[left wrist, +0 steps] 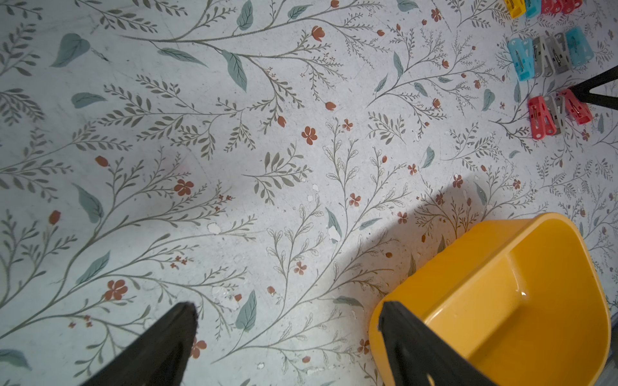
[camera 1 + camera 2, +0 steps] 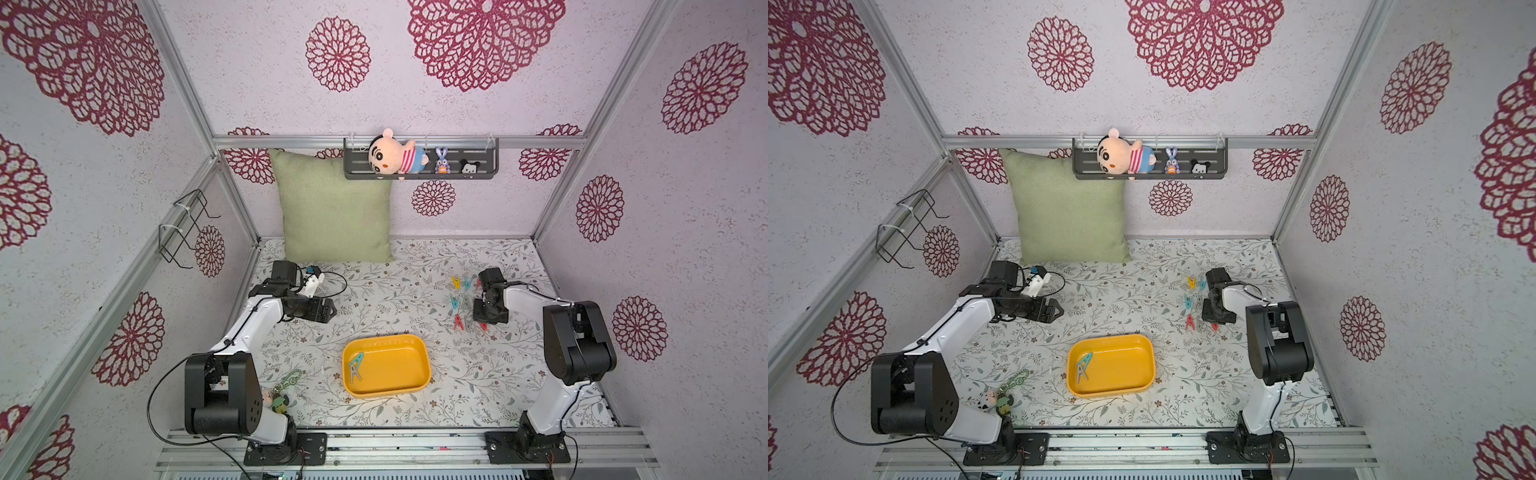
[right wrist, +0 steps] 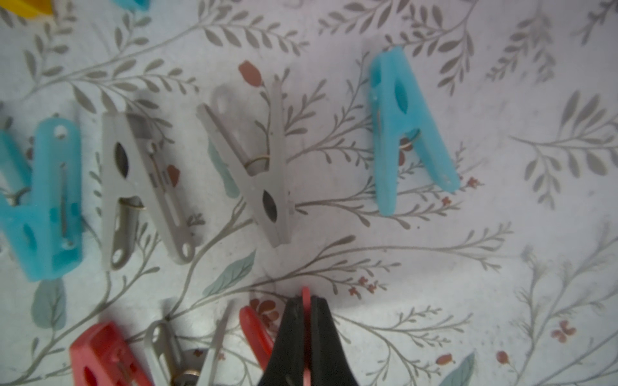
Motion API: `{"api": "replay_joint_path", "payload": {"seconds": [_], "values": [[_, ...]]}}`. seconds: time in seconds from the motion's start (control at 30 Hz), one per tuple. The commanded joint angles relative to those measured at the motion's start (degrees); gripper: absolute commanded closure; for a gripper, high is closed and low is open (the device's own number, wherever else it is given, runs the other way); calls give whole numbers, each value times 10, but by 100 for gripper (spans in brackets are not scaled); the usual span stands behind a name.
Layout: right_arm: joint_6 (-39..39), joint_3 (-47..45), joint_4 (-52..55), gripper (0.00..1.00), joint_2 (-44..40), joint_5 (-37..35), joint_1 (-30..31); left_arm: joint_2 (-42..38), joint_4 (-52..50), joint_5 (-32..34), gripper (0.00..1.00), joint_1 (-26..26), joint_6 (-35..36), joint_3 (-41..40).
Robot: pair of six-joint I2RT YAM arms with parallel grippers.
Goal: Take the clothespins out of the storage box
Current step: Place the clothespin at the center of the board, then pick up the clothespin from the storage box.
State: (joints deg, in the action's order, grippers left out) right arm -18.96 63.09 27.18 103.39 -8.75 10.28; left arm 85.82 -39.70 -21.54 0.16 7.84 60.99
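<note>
Right claw [image 3: 306, 300] is clamped on a red clothespin [image 3: 254, 329] (near the surface [image 3: 501, 234]) | left claw [image 1: 289, 305] is held apart.

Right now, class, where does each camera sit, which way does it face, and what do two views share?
Top views: high behind the arm bases, looking down on the whole table, yellow box, left arm and right arm.
Left wrist: on the left arm, facing down at table and box corner; its open left gripper shows.
Right wrist: low over blue and grey clothespins; the right gripper shows, shut on a red clothespin.
Shared: both wrist views catch those blue and grey clothespins; the top views nearly match.
</note>
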Motion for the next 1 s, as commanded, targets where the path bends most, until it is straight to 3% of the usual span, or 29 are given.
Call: {"api": "replay_joint_path", "payload": {"seconds": [0.0, 0.23, 0.67, 0.97], "values": [[10, 2, 10, 94, 5, 8, -3, -13, 7, -7, 6, 5, -1, -3], [8, 1, 14, 92, -6, 5, -3, -14, 6, -7, 6, 5, -1, -3], [8, 8, 33, 76, -56, 4, -2, -14, 7, -8, 6, 5, 0, -4], [-12, 64, 87, 74, -169, 8, 25, -11, 10, -3, 6, 5, -1, -6]]}}
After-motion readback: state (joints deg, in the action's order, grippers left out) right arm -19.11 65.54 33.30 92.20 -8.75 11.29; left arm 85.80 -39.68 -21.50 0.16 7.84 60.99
